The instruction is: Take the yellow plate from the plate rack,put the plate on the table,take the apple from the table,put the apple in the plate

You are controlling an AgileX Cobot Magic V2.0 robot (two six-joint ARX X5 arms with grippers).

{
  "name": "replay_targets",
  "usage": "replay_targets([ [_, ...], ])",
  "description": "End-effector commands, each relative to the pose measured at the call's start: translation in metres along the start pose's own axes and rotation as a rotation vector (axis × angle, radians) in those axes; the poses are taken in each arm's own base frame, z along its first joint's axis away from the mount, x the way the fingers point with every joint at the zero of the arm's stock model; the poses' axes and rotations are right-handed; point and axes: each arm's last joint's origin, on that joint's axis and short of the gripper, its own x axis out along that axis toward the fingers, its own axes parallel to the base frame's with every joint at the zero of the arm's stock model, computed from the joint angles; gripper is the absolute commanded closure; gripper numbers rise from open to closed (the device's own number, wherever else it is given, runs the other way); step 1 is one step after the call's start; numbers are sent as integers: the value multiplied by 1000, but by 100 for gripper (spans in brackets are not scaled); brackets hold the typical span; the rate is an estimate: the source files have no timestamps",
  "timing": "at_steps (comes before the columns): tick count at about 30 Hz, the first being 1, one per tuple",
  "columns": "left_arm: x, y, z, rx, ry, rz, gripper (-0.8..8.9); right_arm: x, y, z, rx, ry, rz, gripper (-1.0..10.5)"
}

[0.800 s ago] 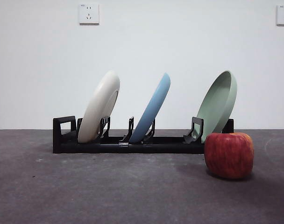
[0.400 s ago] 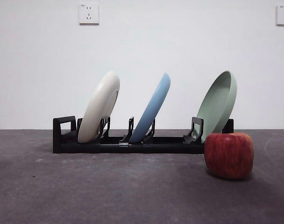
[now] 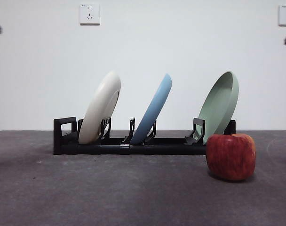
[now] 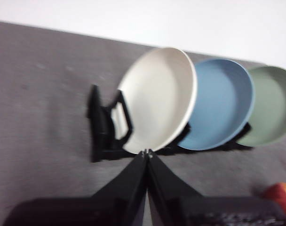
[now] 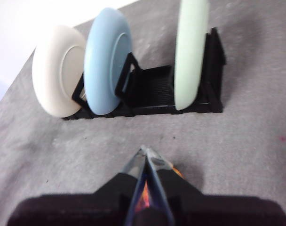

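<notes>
The yellow plate (image 3: 100, 107) is cream-coloured and leans in the left slot of the black plate rack (image 3: 129, 145); it also shows in the wrist views (image 4: 159, 96) (image 5: 58, 70). The red apple (image 3: 230, 156) sits on the table (image 3: 110, 193) in front of the rack's right end. My left gripper (image 4: 146, 151) hovers shut and empty above the table, short of the yellow plate. My right gripper (image 5: 145, 149) is shut and empty too, and a sliver of the apple (image 5: 144, 194) shows under its jaws. In the front view the arms appear only as dark tips at the top corners.
A light blue plate (image 3: 154, 110) stands in the rack's middle slot and a sage green plate (image 3: 220, 104) in the right one. A white wall with two sockets (image 3: 89, 13) rises behind the table.
Dark tips of both arms have come into the front view at the top left and top right corners. Plates, rack and apple have not moved.
</notes>
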Motion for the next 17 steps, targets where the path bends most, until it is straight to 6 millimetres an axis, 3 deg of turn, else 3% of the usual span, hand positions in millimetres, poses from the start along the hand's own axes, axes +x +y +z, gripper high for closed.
replay_targets([
  [1,19,2,15,-6,76,-62,817,4,3,14,-60,37,17,939],
  [4,40,4,31,-22,146,-96,783,10,3,26,-59,75,9,821],
  [8,67,1,50,-25,210,-111,576,16,2,35,-48,99,4,621],
  [17,151,-35,90,16,341,-209,562,21,0,37,-40,116,0,625],
])
